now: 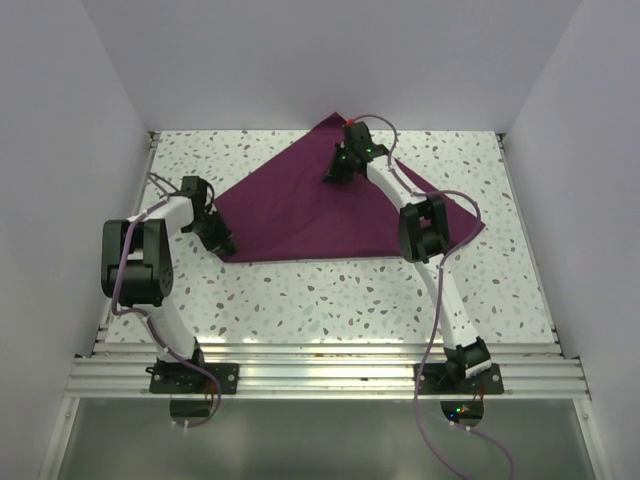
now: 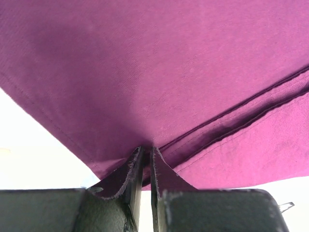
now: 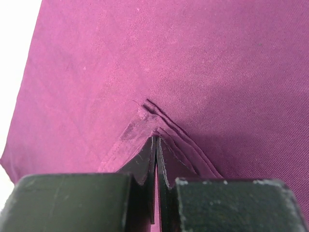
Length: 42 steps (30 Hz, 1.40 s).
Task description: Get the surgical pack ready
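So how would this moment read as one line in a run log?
left gripper: pinching cloth corner | right gripper: pinching cloth | cloth: folded, lying on table

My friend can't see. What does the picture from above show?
A purple cloth lies folded in a triangle on a speckled table. The left gripper pinches its near left corner, the right gripper pinches it near the middle.

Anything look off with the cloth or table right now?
The purple cloth lies askew, diagonal to the table, its far corner poking past the table's far edge toward the back wall. No tears or spills show.
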Each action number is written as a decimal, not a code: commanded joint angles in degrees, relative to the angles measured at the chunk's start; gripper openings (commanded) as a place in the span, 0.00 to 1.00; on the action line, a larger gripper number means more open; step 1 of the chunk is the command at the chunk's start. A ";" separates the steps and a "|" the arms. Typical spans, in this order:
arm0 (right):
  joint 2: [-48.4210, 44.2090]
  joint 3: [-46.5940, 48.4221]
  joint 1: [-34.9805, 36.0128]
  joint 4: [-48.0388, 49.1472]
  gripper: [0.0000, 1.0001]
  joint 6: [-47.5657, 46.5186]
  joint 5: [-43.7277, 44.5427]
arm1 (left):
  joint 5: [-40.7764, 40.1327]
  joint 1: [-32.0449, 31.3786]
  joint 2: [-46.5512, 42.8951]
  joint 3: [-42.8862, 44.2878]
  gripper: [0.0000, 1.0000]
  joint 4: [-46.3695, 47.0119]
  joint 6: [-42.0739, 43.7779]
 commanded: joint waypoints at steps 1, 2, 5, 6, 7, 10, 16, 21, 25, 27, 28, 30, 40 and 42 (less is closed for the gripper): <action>4.22 0.16 -2.66 -4.16 0.00 -0.26 6.57 | -2.32 1.25 -0.49 0.41 0.15 0.01 -0.23; 3.96 -0.36 -2.49 -3.73 0.00 -0.35 5.78 | -2.59 1.25 -0.84 0.85 0.15 -0.25 -0.32; 3.87 -0.55 -1.96 -3.28 0.00 -0.87 4.72 | -5.39 1.51 -3.56 4.27 0.28 -0.69 -0.41; 3.96 -0.72 -1.70 -3.54 0.00 -0.96 4.46 | -6.53 1.78 -4.44 7.07 0.32 -0.86 -0.23; 3.96 -0.98 -1.70 -3.63 0.00 -0.96 4.19 | -8.81 2.56 -4.53 8.49 0.41 -1.74 0.12; 3.00 -3.00 -1.43 -3.46 0.00 -1.31 3.93 | -10.76 6.15 -2.87 13.94 0.53 -3.58 1.43; 1.85 -4.33 -1.26 -2.40 0.00 -1.93 3.23 | -9.54 13.90 3.99 19.57 0.54 -4.91 3.89; 1.67 -4.15 -1.08 -2.05 0.00 -2.19 3.14 | -7.17 14.87 9.61 23.61 0.52 -3.42 8.55; 1.94 -4.32 -1.08 -2.14 0.00 -2.54 2.87 | -4.71 14.87 11.46 23.27 0.51 -1.40 10.22; 1.85 -4.50 -1.17 -2.05 0.00 -2.54 2.70 | -4.70 14.79 12.08 23.09 0.51 -1.31 10.40; 1.94 -4.59 -1.08 -2.05 0.00 -2.46 2.61 | -4.70 14.87 12.69 22.66 0.51 -1.22 10.40; 1.94 -4.68 -1.00 -2.14 0.00 -2.37 2.70 | -4.35 14.79 13.48 22.48 0.50 -1.13 10.58; 2.29 -4.94 -0.73 -2.40 0.00 -2.19 2.87 | 1.27 14.44 17.09 20.10 0.24 4.14 10.93; 2.29 -5.03 -0.56 -2.75 0.00 -2.19 2.87 | 2.50 14.26 16.65 20.02 0.05 5.28 10.76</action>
